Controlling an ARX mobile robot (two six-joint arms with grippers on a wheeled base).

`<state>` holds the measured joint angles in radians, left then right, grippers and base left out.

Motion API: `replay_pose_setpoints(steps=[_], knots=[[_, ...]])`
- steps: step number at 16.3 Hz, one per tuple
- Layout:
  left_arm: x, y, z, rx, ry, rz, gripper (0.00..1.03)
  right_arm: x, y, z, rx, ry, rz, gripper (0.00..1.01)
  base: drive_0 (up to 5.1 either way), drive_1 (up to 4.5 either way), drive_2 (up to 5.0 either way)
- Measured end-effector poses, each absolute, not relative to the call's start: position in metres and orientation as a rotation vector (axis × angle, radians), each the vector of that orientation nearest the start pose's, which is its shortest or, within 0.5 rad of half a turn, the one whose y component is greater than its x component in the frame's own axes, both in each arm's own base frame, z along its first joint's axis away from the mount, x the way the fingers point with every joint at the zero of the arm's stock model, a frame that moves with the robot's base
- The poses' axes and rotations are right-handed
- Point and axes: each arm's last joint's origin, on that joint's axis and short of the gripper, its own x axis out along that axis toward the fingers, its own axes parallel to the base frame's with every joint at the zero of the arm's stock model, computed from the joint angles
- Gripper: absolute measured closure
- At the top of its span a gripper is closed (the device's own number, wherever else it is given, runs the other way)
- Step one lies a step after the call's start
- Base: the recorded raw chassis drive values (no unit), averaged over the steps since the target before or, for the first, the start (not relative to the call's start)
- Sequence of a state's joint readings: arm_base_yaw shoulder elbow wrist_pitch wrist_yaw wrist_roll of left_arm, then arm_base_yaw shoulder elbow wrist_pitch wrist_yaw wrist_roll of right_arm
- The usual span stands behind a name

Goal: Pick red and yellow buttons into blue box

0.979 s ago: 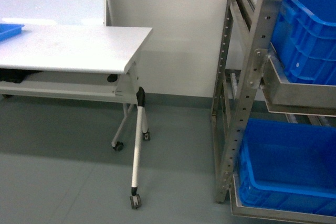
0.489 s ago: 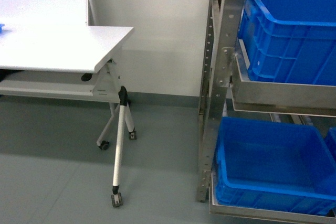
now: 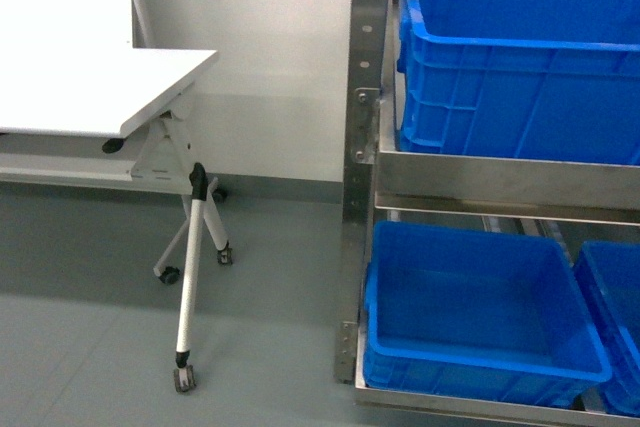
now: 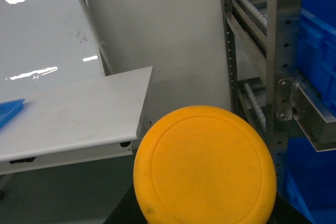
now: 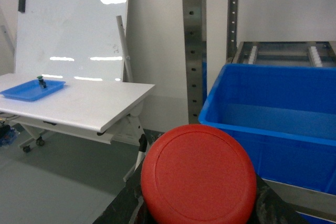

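Yellow button (image 4: pixel 205 166) and red button (image 5: pixel 198 174) fill the wrist views, probably clamped below smooth, rigid caps; pincer fingers hidden, cannot tell.

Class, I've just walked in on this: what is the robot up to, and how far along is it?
Each wrist view is filled by a button cap: the yellow button at the left arm, the red button at the right, apparently carried, though no fingers show. The head view faces a metal rack holding blue boxes, with the white table off to the left. Neither button is in a box yet.
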<state>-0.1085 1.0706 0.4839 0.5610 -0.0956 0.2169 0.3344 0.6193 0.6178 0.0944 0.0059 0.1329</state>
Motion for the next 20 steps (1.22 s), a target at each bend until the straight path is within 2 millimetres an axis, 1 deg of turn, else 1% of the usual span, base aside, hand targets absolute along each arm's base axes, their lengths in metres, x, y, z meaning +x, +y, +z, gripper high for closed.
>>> replay_pose_setpoints(steps=[20], knots=[[0.2262, -0.0219, 0.2464, 0.22, 0.03, -0.016, 0.8, 0.1385, 0.0478, 0.3249, 0.147, -0.067, 0.332, 0.73, 4.8, -2.22, -2.2]])
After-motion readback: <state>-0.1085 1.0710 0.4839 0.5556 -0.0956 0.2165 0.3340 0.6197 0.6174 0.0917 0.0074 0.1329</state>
